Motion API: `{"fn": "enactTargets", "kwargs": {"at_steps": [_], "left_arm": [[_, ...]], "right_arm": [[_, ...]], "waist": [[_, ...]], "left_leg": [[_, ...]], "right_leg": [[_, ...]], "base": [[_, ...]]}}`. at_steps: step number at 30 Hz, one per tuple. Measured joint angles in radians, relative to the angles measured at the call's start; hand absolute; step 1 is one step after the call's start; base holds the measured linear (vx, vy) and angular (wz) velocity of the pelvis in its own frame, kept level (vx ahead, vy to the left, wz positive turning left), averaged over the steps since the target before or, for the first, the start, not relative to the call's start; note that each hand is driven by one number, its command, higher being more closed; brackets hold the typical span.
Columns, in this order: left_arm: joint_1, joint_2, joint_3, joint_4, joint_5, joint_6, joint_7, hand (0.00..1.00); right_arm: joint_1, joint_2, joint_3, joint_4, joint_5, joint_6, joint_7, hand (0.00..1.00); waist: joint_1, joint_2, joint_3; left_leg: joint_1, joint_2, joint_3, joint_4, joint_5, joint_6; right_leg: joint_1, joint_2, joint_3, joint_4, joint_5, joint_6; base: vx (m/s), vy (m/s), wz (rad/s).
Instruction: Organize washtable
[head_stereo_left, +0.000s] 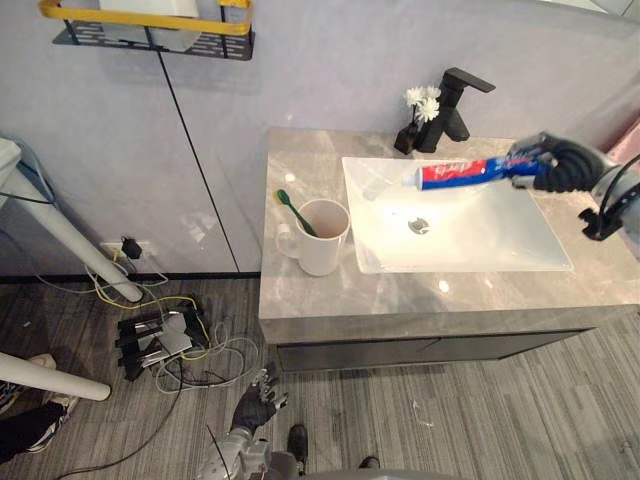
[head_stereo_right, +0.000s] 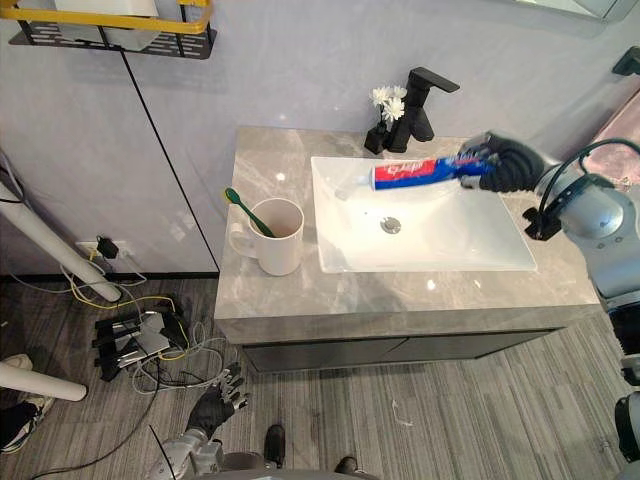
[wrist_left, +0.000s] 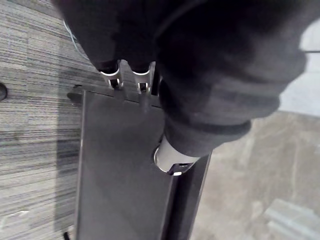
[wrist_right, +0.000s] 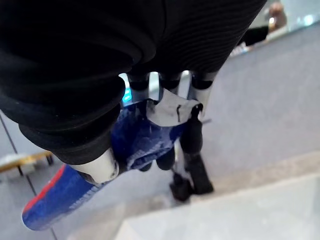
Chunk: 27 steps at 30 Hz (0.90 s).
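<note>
While the left hand (head_stereo_left: 258, 398) is hanging low in front of the cabinet, fingers loose and holding nothing, a tangle of cables (head_stereo_left: 175, 345) is lying on the floor off to its outer side. Above that hand the grey countertop (head_stereo_left: 400, 300) is running out to a straight front edge, leaving a bare strip between the edge and the white sink (head_stereo_left: 540, 250).

A white mug (head_stereo_left: 322, 240) is standing well to the left of the right hand (head_stereo_left: 560, 165), just beside the basin's left rim. A green toothbrush (head_stereo_left: 290, 207) is leaning in it, one end sticking out.

The right hand is curling its fingers and thumb round the tail of a toothpaste tube (head_stereo_left: 465, 173), holding it level over the back of the basin with the white cap pointing toward the mug's side. White lettering is showing on the tube's red and blue bands, too small to make out.

Just beyond the tube a black faucet (head_stereo_left: 455, 105) is standing, with white flowers (head_stereo_left: 423, 103) in a small dark vase beside it. Far off to the left, a wall shelf (head_stereo_left: 150, 30) with a yellow rail is being cut off at the top of the view.
</note>
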Motion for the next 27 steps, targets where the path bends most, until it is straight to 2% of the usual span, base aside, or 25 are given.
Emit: {"fn": "enactTargets", "kwargs": {"at_steps": [1,4,7,10,13,15,18,20,22,27], "left_arm": [[-0.003,-0.008,0.019,0.000,-0.017,0.000,0.004,0.00],[-0.024,-0.042,0.182,-0.036,-0.108,0.002,0.051,0.00],[-0.059,-0.029,0.401,-0.193,-0.156,-0.004,0.132,0.00],[-0.108,0.016,0.489,-0.292,-0.159,-0.021,0.173,0.00],[-0.172,0.082,0.527,-0.427,-0.158,-0.038,0.198,0.00],[-0.198,0.112,0.528,-0.480,-0.160,-0.050,0.202,0.00],[-0.203,0.141,0.501,-0.549,-0.193,-0.061,0.198,0.00],[-0.204,0.158,0.436,-0.599,-0.252,-0.065,0.178,0.00],[-0.213,0.168,0.313,-0.647,-0.315,-0.067,0.141,0.00],[-0.279,0.198,0.104,-0.742,-0.411,-0.059,0.057,0.00]], "right_arm": [[0.000,0.014,-0.031,-0.007,0.000,0.000,-0.012,1.00],[-0.002,0.096,-0.166,-0.081,0.007,0.002,-0.080,1.00],[-0.010,0.210,-0.235,-0.210,0.021,-0.001,-0.138,1.00],[-0.007,0.315,-0.239,-0.276,0.022,-0.002,-0.147,1.00],[0.025,0.424,-0.233,-0.337,0.021,-0.005,-0.147,1.00],[0.048,0.475,-0.225,-0.367,0.022,-0.006,-0.143,1.00],[0.075,0.535,-0.183,-0.397,0.041,-0.008,-0.128,1.00],[0.098,0.586,-0.149,-0.398,0.051,-0.012,-0.118,1.00],[0.124,0.640,-0.115,-0.398,0.057,-0.011,-0.101,1.00],[0.173,0.722,-0.071,-0.409,0.059,-0.005,-0.095,1.00]], "waist": [[0.000,0.003,-0.003],[0.000,0.019,-0.014],[0.002,0.038,-0.029],[0.014,0.050,-0.041],[0.051,0.060,-0.048],[0.056,0.063,-0.051],[0.058,0.064,-0.053],[0.060,0.065,-0.054],[0.058,0.065,-0.054],[0.053,0.065,-0.054]], "left_leg": [[0.000,-0.001,-0.004,-0.004,0.002,-0.001],[0.004,-0.005,-0.022,-0.010,0.006,-0.001],[0.007,-0.008,-0.053,-0.010,0.007,-0.002],[0.011,-0.011,-0.071,-0.010,0.007,-0.003],[0.024,-0.016,-0.091,-0.009,0.007,-0.003],[0.031,-0.021,-0.110,-0.009,0.008,-0.003],[0.039,-0.033,-0.129,-0.004,0.008,-0.003],[0.039,-0.037,-0.142,-0.001,0.009,-0.001],[0.040,-0.044,-0.156,0.000,0.012,0.004],[0.044,-0.052,-0.173,0.001,0.017,0.005]], "right_leg": [[0.000,0.000,-0.003,-0.001,0.000,0.000],[0.012,0.003,-0.018,-0.012,0.000,0.000],[0.031,0.007,-0.045,-0.022,-0.004,0.001],[0.037,0.008,-0.061,-0.024,-0.007,-0.001],[0.057,0.007,-0.075,-0.021,-0.012,-0.005],[0.068,0.005,-0.081,-0.015,-0.018,-0.009],[0.083,-0.009,-0.098,-0.001,-0.033,0.004],[0.087,-0.010,-0.102,0.005,-0.034,0.003],[0.095,-0.015,-0.108,0.008,-0.037,0.003],[0.100,-0.026,-0.125,0.029,-0.048,0.009]], "base": [[0.01,-0.018,0.10],[0.03,-0.027,0.14],[0.03,-0.038,0.25],[0.01,-0.021,0.22],[0.00,-0.004,0.19],[0.00,0.006,0.30],[0.00,0.014,0.26],[-0.02,0.011,0.19],[-0.02,0.005,0.21],[-0.03,-0.003,0.12]]}}
